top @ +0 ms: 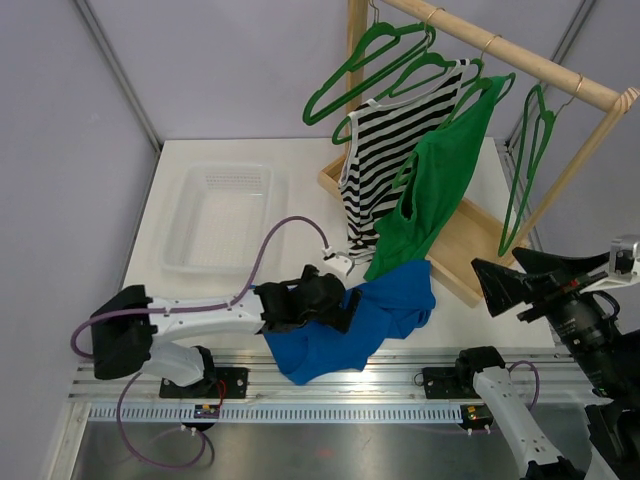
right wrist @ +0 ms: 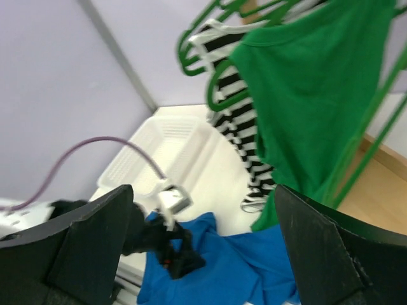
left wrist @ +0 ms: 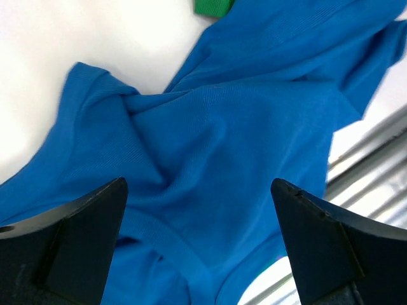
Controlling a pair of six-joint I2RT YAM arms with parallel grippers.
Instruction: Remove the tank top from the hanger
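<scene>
Two pincers stand open: the left pincer (left wrist: 198, 184) over the crumpled blue tank top (top: 385, 310) at the table's (top: 300, 190) near edge, the right pincer (right wrist: 203, 190) raised well apart. A green tank top (top: 440, 180) hangs from the wooden rail (top: 520, 58).

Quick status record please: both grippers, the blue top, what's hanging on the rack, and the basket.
left gripper: open, low over the blue top, not closed on it
right gripper: open, raised, facing the rack
blue top: crumpled on the table at its near edge, off any hanger
green tank top: hung on the rack
striped tank top: hung on the rack, left of the green one in the top view
bare hangers: at least two on the rack
basket: on the table, left of the rack
</scene>
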